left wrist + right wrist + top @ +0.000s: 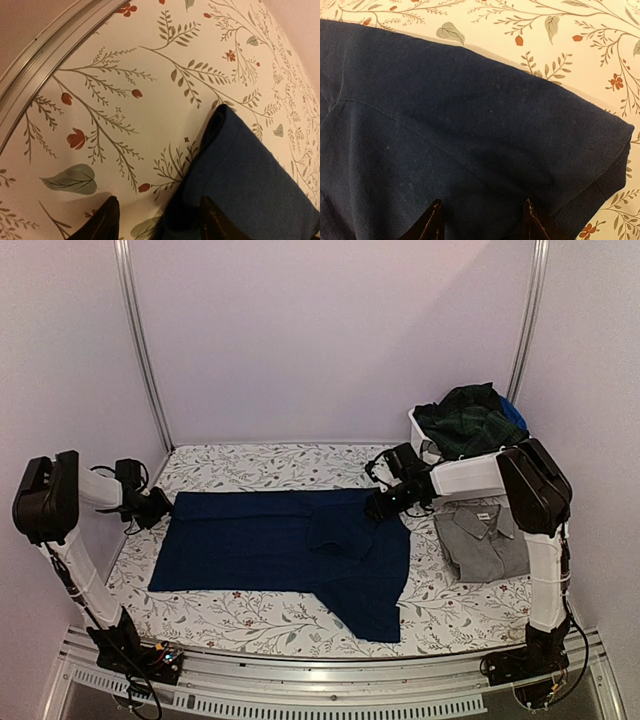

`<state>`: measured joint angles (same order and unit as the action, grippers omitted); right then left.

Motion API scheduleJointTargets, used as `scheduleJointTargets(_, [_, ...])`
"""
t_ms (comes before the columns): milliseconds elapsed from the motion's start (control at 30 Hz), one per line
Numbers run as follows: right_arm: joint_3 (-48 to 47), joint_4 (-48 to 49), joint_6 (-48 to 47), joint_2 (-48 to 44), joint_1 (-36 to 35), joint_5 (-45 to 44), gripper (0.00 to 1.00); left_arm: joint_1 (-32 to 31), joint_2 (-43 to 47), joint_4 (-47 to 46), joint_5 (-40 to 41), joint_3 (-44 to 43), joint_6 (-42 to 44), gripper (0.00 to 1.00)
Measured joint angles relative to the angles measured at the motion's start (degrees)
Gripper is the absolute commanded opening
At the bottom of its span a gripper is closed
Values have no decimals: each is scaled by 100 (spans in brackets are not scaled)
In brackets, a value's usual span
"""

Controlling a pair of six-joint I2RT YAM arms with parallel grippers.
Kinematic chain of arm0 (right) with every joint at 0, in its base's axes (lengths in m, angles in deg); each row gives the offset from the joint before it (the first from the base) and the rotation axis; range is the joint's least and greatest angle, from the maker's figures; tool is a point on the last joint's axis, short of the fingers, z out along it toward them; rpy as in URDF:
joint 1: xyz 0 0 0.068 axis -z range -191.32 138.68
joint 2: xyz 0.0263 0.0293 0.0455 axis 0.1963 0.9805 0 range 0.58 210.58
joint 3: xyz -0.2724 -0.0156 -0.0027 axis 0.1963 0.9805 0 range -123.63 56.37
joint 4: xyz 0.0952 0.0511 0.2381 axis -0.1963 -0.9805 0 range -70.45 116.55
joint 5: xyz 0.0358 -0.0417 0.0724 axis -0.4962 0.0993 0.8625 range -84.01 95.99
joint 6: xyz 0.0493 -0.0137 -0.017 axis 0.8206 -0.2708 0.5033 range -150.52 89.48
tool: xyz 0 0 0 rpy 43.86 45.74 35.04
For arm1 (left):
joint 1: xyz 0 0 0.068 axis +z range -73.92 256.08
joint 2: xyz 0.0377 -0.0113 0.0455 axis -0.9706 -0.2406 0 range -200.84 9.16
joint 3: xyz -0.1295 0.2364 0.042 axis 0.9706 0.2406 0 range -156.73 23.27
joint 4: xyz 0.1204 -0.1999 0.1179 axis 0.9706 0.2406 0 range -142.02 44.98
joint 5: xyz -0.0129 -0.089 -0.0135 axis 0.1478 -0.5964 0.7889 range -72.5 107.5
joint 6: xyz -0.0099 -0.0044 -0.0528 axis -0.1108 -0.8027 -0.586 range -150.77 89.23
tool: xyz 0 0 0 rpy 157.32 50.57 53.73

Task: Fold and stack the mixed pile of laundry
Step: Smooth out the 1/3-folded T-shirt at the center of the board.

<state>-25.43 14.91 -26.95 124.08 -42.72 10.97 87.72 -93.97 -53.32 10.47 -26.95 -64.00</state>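
Note:
A navy blue garment (290,545) lies spread flat in the middle of the table. My left gripper (158,506) is open at its far left corner; in the left wrist view (160,220) its jaws straddle the corner's edge (240,170). My right gripper (385,505) is open over the garment's far right part; in the right wrist view (482,222) the jaws stand apart above a sleeve (495,130). A folded grey garment (485,538) with a collar lies at the right. A dark green plaid garment (470,422) is heaped in the bin.
A white plastic bin (418,430) stands at the back right with a bit of blue cloth (514,414) behind the plaid. The floral table cloth (250,465) covers the table. A metal rail (45,60) runs along the left edge.

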Motion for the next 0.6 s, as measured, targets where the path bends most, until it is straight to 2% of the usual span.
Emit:
scheduleJointTargets(500, [-17, -20, 0, 11, 0, -4, 52, -50, 181, -162, -162, 33, -92, 50])
scheduleJointTargets(533, [-20, -22, 0, 13, 0, -7, 52, -55, 168, -144, -164, 26, -90, 47])
scheduleJointTargets(600, [-28, -33, -2, 15, 0, -9, 52, -57, 74, -120, -186, -15, -83, 33])
